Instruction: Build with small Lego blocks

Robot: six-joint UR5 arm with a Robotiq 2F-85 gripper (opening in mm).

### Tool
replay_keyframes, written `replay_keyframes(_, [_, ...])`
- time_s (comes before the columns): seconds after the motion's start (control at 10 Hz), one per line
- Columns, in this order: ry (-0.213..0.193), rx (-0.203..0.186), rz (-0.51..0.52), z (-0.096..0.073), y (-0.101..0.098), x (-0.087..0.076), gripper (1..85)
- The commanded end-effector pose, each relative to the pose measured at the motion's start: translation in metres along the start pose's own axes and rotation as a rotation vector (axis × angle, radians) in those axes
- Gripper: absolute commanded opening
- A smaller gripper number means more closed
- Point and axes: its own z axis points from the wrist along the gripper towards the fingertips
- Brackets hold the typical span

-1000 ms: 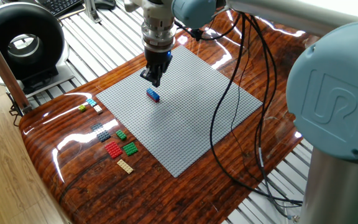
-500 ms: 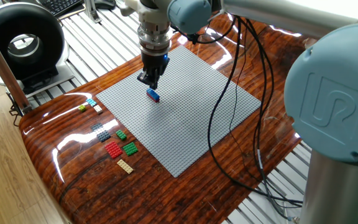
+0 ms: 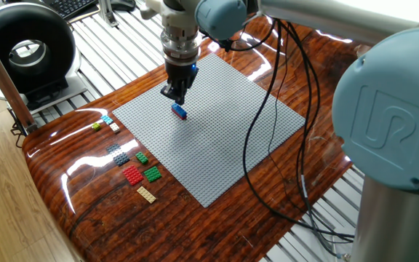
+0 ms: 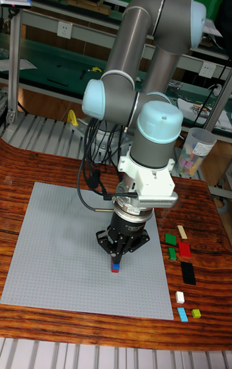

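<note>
Hovering: two-finger black gripper (image 3: pixel 175 93) sits just above the small blue-and-red stacked Lego brick (image 3: pixel 179 110) on the large grey studded baseplate (image 3: pixel 224 138).
Jaws: fingertips close together, nothing visibly between them; can't tell whether they are fully closed.
Brick vs jaws: in the tall fixed view the brick (image 4: pixel 115 268) is directly under the fingertips (image 4: pixel 117 254), close but apparently apart; in the fixed view it lies just beside and below the tips.
Step guess: pressing or leaving the placed brick.
Doing it well: stay vertical, centre on the studs, no sideways drag that could pop it off.
Spare stock: loose small Lego blocks (image 3: pixel 132 174) on the glossy wooden table (image 3: pixel 86 196), well apart from the gripper.
</note>
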Motion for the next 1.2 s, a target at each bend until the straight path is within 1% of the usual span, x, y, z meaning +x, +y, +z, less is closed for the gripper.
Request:
replay_keyframes(0.0, [-0.009,-0.009,0.010,0.004,0.004,-0.004,1.3])
replay_keyframes(0.3, [-0.015,-0.009,0.000,0.007,0.002,-0.003,1.3])
replay_keyframes(0.4, [-0.010,-0.010,0.000,0.002,0.001,-0.001,1.3])
replay_keyframes(0.6, [0.014,-0.019,0.000,-0.016,0.001,0.008,1.3])
replay_keyframes(0.9, [0.013,-0.022,0.008,-0.020,-0.001,0.011,1.3])
replay_keyframes(1.0, [0.013,-0.022,0.002,-0.023,-0.006,0.011,1.3])
replay_keyframes(1.1, [0.013,-0.030,-0.003,-0.026,-0.009,0.011,1.3])
